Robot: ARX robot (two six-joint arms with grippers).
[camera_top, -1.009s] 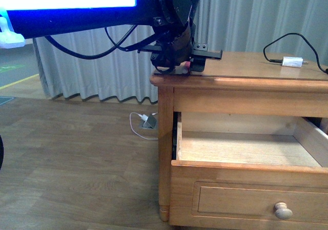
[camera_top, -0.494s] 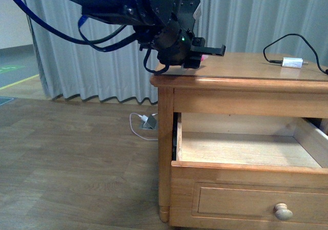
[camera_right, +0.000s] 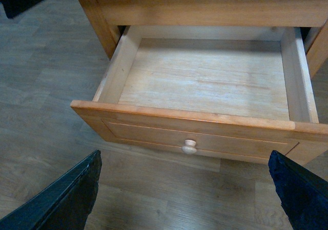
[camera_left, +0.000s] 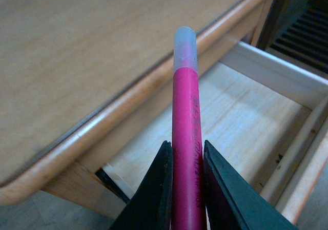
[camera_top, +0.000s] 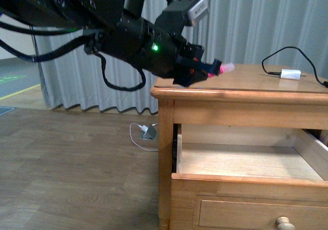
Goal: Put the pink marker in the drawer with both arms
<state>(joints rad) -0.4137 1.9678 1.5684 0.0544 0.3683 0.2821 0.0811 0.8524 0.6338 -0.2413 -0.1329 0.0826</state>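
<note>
My left gripper is shut on the pink marker and holds it in the air just above the front left corner of the cabinet top, white cap pointing away from the arm. In the left wrist view the marker stands between the black fingers, over the top's edge and the open drawer below. The drawer is pulled out and empty; its knob shows at the bottom. In the right wrist view my right gripper is open, hanging in front of the drawer front and its knob.
A white adapter with a black cable lies on the cabinet top at the far right. Grey curtains hang behind. A white charger and cable lie on the wooden floor left of the cabinet.
My left arm has swung the marker forward over the cabinet top; the marker now sticks out past the gripper toward the right. The drawer has not moved.
</note>
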